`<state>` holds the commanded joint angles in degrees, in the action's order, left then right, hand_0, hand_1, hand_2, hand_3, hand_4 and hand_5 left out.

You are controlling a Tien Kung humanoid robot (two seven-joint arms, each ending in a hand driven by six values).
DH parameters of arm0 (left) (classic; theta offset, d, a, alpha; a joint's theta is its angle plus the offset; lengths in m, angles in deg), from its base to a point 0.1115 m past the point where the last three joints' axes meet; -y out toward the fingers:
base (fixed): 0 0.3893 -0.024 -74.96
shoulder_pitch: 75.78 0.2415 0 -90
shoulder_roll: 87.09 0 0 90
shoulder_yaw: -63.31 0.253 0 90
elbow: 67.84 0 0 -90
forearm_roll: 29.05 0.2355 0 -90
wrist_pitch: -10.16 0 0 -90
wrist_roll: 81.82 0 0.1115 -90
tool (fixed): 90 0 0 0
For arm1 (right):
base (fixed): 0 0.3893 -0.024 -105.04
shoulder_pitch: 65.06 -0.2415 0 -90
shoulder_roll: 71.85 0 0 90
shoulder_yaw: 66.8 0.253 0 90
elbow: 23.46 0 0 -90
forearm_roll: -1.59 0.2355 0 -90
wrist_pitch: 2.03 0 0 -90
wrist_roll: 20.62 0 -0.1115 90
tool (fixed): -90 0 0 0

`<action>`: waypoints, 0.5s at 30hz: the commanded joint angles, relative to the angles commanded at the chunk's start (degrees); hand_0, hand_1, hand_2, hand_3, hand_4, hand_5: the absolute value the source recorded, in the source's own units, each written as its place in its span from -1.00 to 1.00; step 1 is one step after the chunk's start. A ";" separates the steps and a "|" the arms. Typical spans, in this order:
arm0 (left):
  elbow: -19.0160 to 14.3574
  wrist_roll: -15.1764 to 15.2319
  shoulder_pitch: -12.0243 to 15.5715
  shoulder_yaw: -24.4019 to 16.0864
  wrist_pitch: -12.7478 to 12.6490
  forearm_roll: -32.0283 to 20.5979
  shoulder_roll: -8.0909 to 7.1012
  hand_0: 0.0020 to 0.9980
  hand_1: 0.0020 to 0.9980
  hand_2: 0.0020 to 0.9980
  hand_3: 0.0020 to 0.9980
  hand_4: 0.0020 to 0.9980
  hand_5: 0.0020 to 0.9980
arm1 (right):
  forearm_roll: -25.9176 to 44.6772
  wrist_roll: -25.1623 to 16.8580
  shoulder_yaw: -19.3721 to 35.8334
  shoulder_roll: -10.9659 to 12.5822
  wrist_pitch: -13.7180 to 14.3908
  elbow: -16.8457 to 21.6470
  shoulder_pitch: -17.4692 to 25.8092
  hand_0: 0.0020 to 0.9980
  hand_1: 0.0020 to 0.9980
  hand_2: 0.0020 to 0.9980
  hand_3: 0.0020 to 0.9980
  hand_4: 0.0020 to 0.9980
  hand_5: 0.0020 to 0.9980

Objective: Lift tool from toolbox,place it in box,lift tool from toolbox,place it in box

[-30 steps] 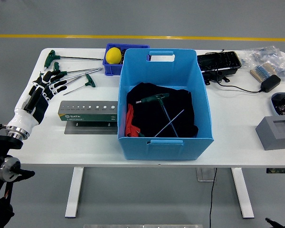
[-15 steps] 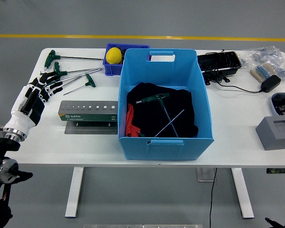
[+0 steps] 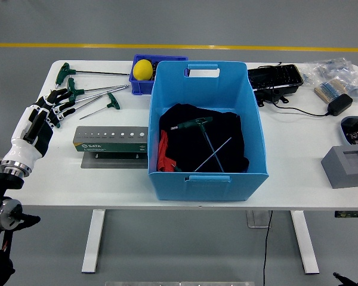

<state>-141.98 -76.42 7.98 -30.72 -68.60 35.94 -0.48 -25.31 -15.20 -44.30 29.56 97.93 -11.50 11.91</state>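
My left hand [image 3: 55, 107] hovers over the table's left end, fingers spread and holding nothing. Its fingertips [image 3: 66, 102] lie just beside the green handle of a T-handle wrench [image 3: 75, 91]. Three more green-handled wrenches [image 3: 63, 71] [image 3: 113, 100] lie on the table nearby. The grey tool holder [image 3: 110, 139] with a row of holes stands to the right of the hand. The large blue box [image 3: 206, 186] sits mid-table with a black cloth inside. A green-handled wrench [image 3: 194, 124] and another thin shaft [image 3: 218, 154] rest crossed on that cloth.
A small blue bin [image 3: 137, 87] with a yellow ball [image 3: 142, 69] stands behind the box's left corner. On the right side are a black tray [image 3: 275, 77], a charger with cable [image 3: 340, 104], plastic bags [image 3: 334, 68] and a grey block [image 3: 346, 166].
My left hand has drifted a little left and away from the tool holder, staying spread. Nothing else on the table moved.
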 joint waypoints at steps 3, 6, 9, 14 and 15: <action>0.06 -0.07 -0.02 0.06 0.22 0.21 -0.08 0.48 0.52 0.66 0.42 0.81 0.34 | -0.02 0.00 0.03 -0.01 0.02 0.01 -0.03 0.25 0.19 0.33 0.08 0.57 0.32; 0.10 0.13 -0.04 -0.15 0.04 0.54 0.01 0.48 0.52 0.66 0.42 0.81 0.34 | 0.10 -0.02 -0.07 0.00 0.02 0.02 -0.05 0.25 0.19 0.33 0.08 0.57 0.32; 0.15 0.37 -0.09 -0.25 -0.10 0.68 0.01 0.49 0.53 0.66 0.42 0.81 0.34 | 0.04 -0.01 -0.04 0.02 0.01 0.03 -0.08 0.25 0.19 0.33 0.08 0.57 0.32; 0.22 0.87 -0.11 -0.46 -0.36 0.88 -0.03 0.49 0.53 0.66 0.42 0.81 0.34 | 0.16 -0.03 -0.16 0.12 -0.03 0.06 -0.15 0.25 0.19 0.33 0.08 0.57 0.32; 0.23 0.94 -0.11 -0.48 -0.41 0.89 -0.03 0.49 0.55 0.67 0.43 0.81 0.34 | 0.16 -0.03 -0.17 0.13 -0.04 0.07 -0.16 0.25 0.19 0.33 0.08 0.57 0.32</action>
<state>-141.75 -75.49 7.87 -31.20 -69.01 36.82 -0.51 -25.15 -15.23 -44.48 29.69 97.89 -11.43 11.75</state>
